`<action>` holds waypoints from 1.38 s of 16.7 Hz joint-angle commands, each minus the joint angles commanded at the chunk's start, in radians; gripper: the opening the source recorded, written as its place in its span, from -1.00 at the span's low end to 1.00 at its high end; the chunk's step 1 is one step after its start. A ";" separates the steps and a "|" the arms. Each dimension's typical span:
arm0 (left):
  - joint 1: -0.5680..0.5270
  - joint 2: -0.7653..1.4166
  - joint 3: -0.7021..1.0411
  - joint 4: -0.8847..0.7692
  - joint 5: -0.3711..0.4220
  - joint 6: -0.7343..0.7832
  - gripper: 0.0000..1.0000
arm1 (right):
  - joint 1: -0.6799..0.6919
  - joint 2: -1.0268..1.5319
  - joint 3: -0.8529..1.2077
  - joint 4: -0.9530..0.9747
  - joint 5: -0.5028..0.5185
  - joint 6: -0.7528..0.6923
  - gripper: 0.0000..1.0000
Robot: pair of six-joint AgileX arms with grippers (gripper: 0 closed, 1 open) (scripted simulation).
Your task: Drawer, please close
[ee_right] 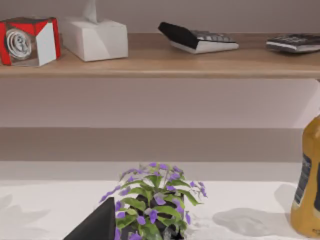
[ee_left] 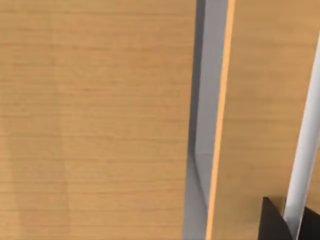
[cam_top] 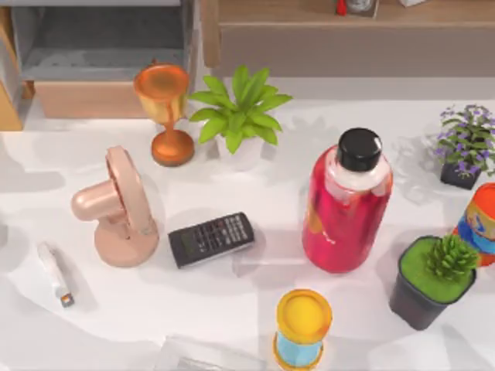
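Drawers fill the upper left: a grey-lined open drawer with low tan front point(cam_top: 89, 99), and a cut-off grey-sided, tan-fronted drawer point(cam_top: 6, 97) beside it. Neither gripper's finger spread can be told.

Left gripper point(ee_left: 290, 225) close against wood.

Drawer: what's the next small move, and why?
Probably push the left gripper forward against the drawer. Its tan front is close up, and the grey gap beside it suggests it is not yet shut. The right gripper idles near the purple-flowered plant.
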 joint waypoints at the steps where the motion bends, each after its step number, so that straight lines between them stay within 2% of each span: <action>1: 0.006 -0.002 -0.005 0.000 0.002 -0.001 -1.00 | 0.000 0.000 0.000 0.000 0.000 0.000 1.00; 4: -0.004 0.021 0.036 -0.022 -0.008 -0.001 -1.00 | 0.000 0.000 0.000 0.000 0.000 0.000 1.00; 10: -0.057 0.117 0.256 -0.135 -0.058 -0.003 -1.00 | 0.000 0.000 0.000 0.000 0.000 0.000 1.00; 15: -0.063 0.128 0.277 -0.150 -0.065 -0.005 -1.00 | 0.000 0.000 0.000 0.000 0.000 0.000 1.00; 23: -0.063 0.128 0.277 -0.150 -0.065 -0.005 0.21 | 0.000 0.000 0.000 0.000 0.000 0.000 1.00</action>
